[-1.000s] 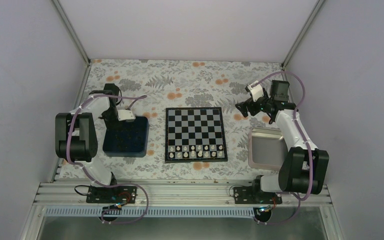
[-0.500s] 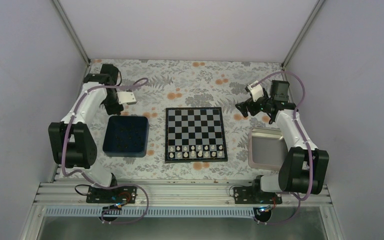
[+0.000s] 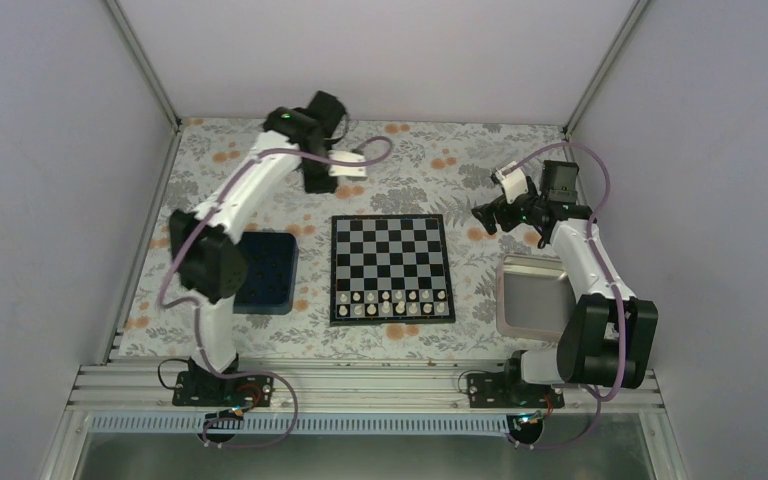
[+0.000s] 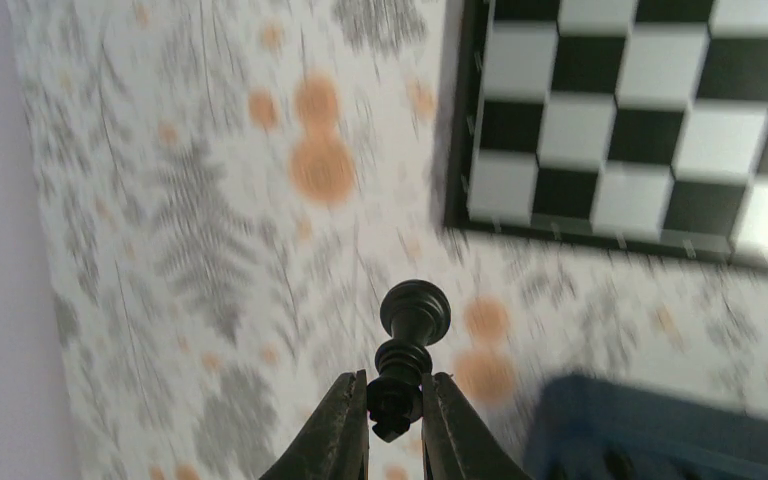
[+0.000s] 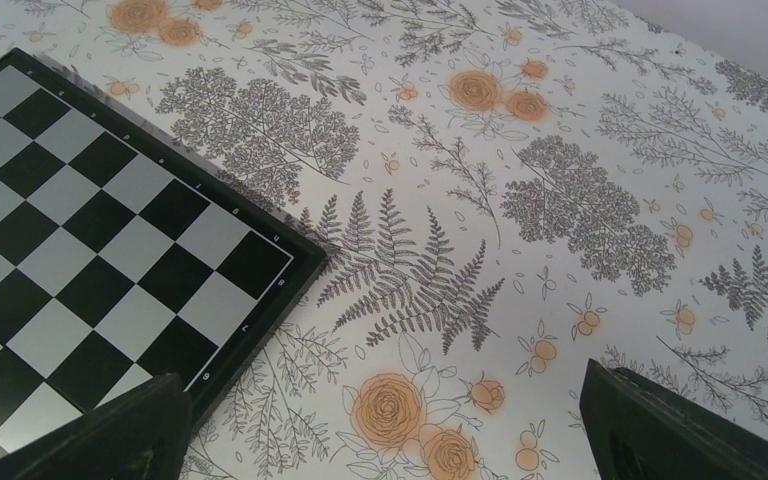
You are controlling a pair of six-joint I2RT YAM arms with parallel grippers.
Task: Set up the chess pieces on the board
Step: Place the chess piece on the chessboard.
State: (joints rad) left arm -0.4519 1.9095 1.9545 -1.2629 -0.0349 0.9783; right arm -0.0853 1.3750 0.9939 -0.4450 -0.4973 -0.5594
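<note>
My left gripper (image 4: pixel 396 395) is shut on a tiny black chess piece (image 4: pixel 410 330), holding it by its top with its round base pointing away. It hangs above the flowered cloth, just off a corner of the black and silver-grey board (image 4: pixel 640 120). In the top view the left gripper (image 3: pixel 313 186) is beyond the board's (image 3: pixel 391 230) far left corner. My right gripper (image 5: pixel 390 430) is open and empty over the cloth by the board's (image 5: pixel 90 230) far right corner; it also shows in the top view (image 3: pixel 480 215).
Tiny white pieces (image 3: pixel 390 303) fill the board's two near rows. A dark blue tray (image 3: pixel 268 272) lies left of the board, partly under my left arm, and its edge shows in the left wrist view (image 4: pixel 660 430). A silver metal tray (image 3: pixel 532 295) lies to the right.
My left arm has lifted from the blue tray and swung back and right, to beyond the board's far left corner. The right arm has not moved.
</note>
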